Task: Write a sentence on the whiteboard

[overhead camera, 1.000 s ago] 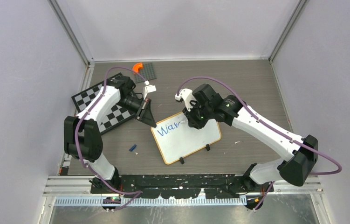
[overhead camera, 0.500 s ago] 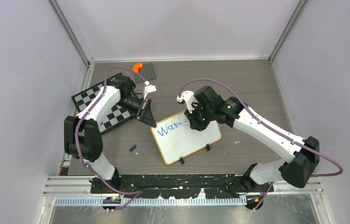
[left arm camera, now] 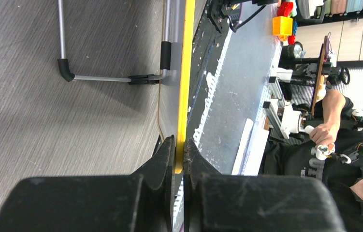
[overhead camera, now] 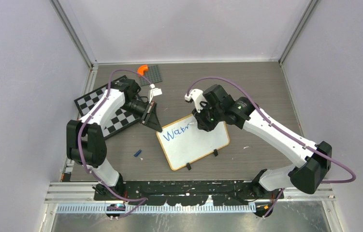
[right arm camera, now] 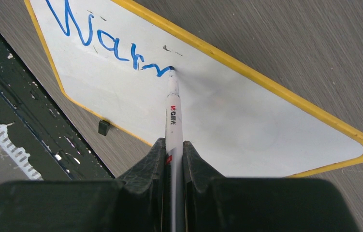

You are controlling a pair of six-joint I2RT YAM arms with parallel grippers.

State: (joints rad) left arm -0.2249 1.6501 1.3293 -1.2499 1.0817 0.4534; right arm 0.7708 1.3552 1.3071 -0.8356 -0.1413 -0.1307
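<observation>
The whiteboard [overhead camera: 194, 145] lies on the table about midway between my 2 arms, propped on its small black feet, with its long axis running left to right and angling slightly away from me toward the right. My left pincer [overhead camera: 151, 118] is pressed together on the thin yellow rim at the board's far left corner, 1 finger on each face of the edge, which I judge is what steadies the board. My right pincer [right arm camera: 173, 145] is pinching the marker [right arm camera: 173, 106] by its barrel, and the marker's tip touches the white surface right at the end of the blue writing. That writing [right arm camera: 107, 43] sits along the far long edge, starting near the corner my left pincer holds; it reads roughly "Warm" (the last letter looks only partly formed, so I would not swear to it). What matters for the coming strokes is this: the bare white of the board stretches from the tip to the right along that long axis, away from my left pincer, with a second bare band nearer to me below the first line. My right arm is the nearer 1 to that bare stretch. By my reckoning only the first word is down, so most of the sentence is left to write.
</observation>
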